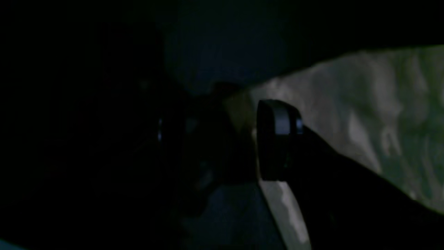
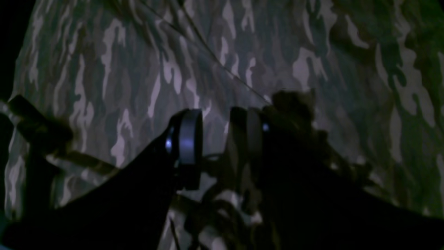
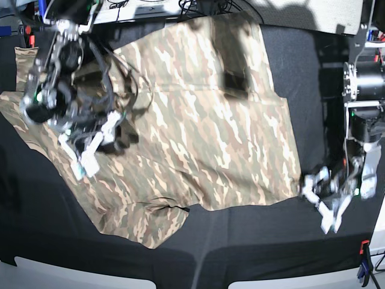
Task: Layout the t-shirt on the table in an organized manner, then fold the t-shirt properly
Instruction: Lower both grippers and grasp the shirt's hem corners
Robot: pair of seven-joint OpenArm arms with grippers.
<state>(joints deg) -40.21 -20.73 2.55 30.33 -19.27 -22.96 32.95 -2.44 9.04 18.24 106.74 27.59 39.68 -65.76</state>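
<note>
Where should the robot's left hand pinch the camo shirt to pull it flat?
Probably the t-shirt corner nearest the left gripper, coming in low from that side over the table. That corner lies flat on the black cloth as a thin free edge with bare cloth beside it, so one finger could slide under. The open jaws already sit at that edge.

T-shirt: soft woven cloth, matt, camouflage print, lightly creased. Table: matt black cloth cover, smooth, light hard rim. Right claw: dark hard plastic pads, slight sheen. Left claw: dark plastic fingers.
</note>
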